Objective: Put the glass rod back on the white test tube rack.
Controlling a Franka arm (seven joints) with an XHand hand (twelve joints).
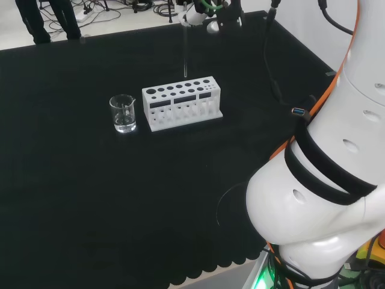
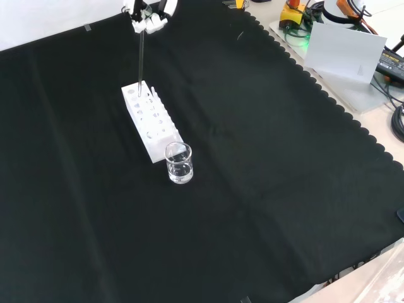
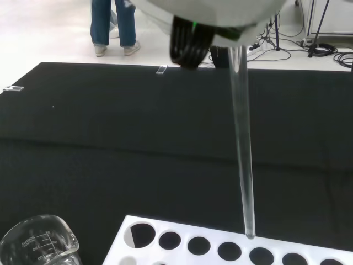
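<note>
Head view: beaker left of rack

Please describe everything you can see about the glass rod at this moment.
The glass rod is a thin, straight, clear stick, seemingly glass. The hand grips its upper end, and it hangs almost upright, slightly tilted. Its rounded lower tip hovers just over the white test tube rack, near a row of holes along the rack's edge. It does not appear to have entered a hole yet. Whether the tip touches the rack cannot be told. A beaker stands beside the rack, away from the rod.
</note>
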